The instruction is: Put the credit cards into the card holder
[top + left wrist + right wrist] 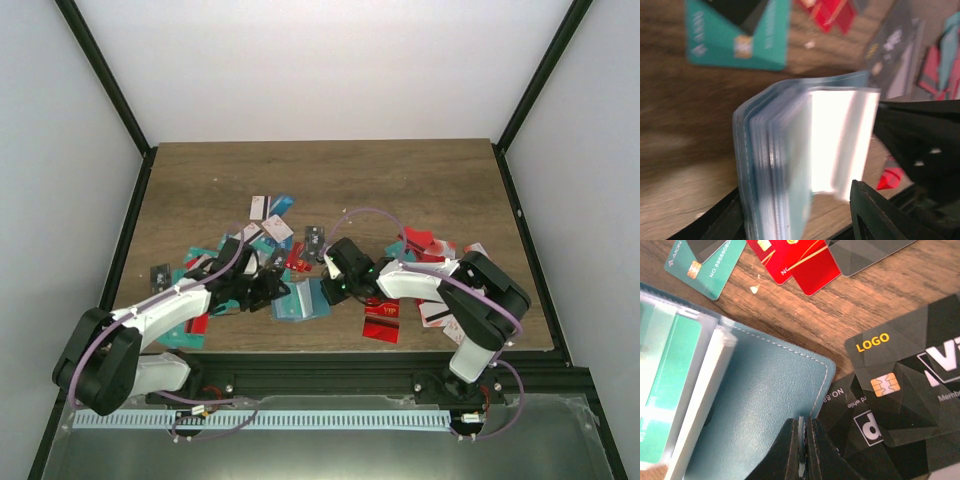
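Observation:
The teal-blue card holder (303, 299) lies open between my two grippers, its clear sleeves fanned up. My right gripper (803, 440) is shut on the edge of its cover flap (765, 390). My left gripper (795, 200) is open, with one finger (725, 220) against the holder's outer cover (742, 150) and the other finger (880, 215) beyond a bright white sleeve (840, 140). This view is blurred. Credit cards lie around: black ones (900, 385), red ones (795, 260) and a teal one (705, 265).
More cards are scattered over the middle of the wooden table (330, 190), from the far left (160, 273) to the right (430, 245). Red cards (382, 322) lie near the front edge. A teal card (735, 35) and a grey card (892, 55) lie beyond the holder.

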Action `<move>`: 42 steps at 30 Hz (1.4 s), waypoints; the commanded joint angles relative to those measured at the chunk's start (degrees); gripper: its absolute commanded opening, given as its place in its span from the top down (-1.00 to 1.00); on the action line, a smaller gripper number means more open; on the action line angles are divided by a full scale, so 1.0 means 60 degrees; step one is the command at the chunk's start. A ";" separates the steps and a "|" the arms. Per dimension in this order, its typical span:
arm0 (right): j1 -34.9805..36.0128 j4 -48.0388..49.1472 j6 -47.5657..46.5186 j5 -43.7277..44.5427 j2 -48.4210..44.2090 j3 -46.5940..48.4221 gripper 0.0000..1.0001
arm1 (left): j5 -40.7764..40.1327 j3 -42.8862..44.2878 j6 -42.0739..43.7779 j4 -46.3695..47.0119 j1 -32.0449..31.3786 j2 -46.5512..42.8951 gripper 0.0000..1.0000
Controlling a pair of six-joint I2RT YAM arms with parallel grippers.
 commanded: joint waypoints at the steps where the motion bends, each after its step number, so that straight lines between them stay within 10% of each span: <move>1: 0.0115 -0.0897 0.0095 -0.0573 0.0276 -0.0092 0.99 | 0.0274 0.0725 -0.0115 0.0587 -0.0155 -0.0148 -0.05; 19: 0.0124 -0.0655 0.0420 -0.0986 0.0355 -0.0100 0.99 | 0.0704 0.1705 -0.0119 0.1648 -0.1043 0.1762 0.09; 42: -0.0311 -0.0849 0.1423 -0.1076 -0.0339 -0.0210 0.99 | -0.1643 0.2303 0.0381 -0.0449 -0.1507 0.3545 0.92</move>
